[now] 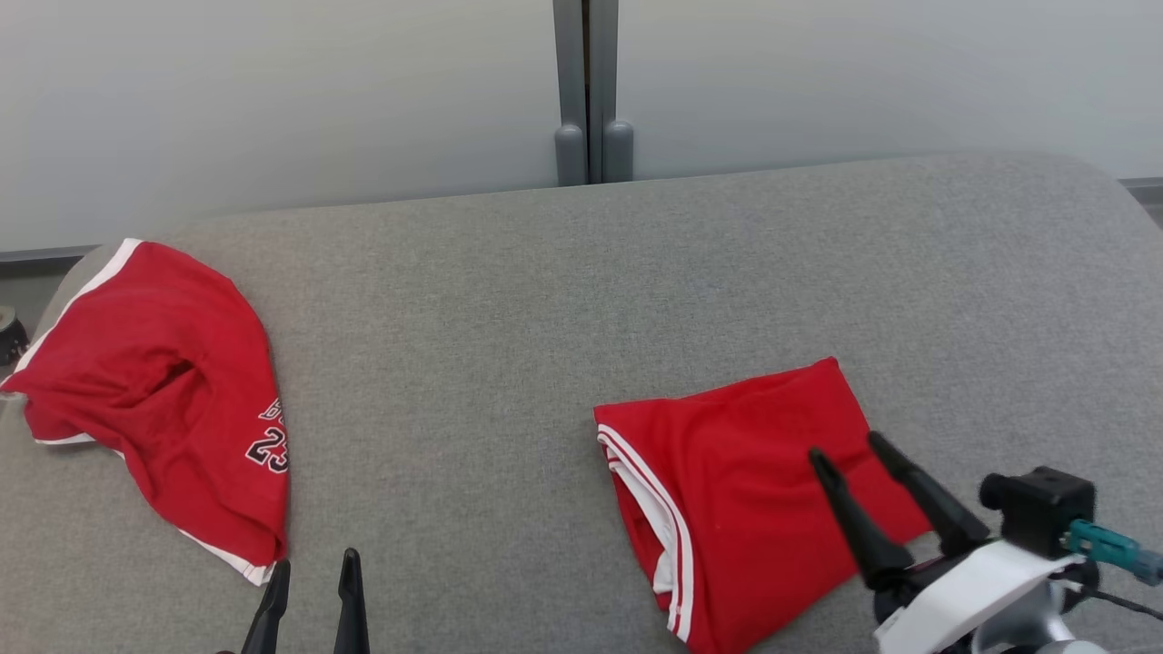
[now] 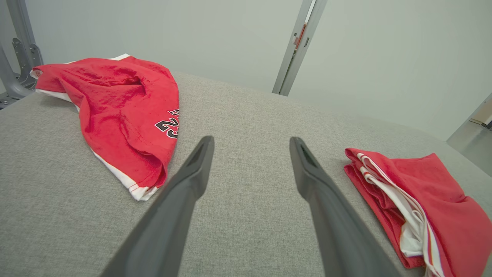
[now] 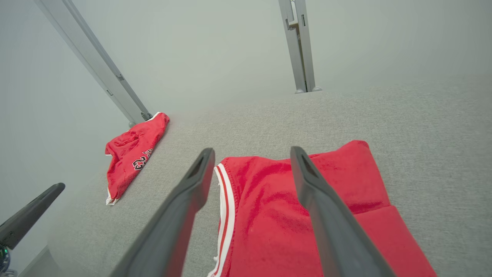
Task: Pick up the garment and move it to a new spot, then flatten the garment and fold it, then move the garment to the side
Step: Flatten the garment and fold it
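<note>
Here, garment [image 1: 727,509] lies beneath right claw [image 1: 845,446].

Red garment [image 1: 745,509] — folded, lying flat

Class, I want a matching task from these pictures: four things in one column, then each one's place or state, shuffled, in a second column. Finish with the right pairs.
1. folded red garment
2. crumpled red garment
3. left gripper
4. right gripper

A. open, over bare grey surface
B. bunched up, at the left
C. open, over the folded red garment
D. lying flat, at the right

Pairs: 1-D, 2-B, 3-A, 4-C
</note>
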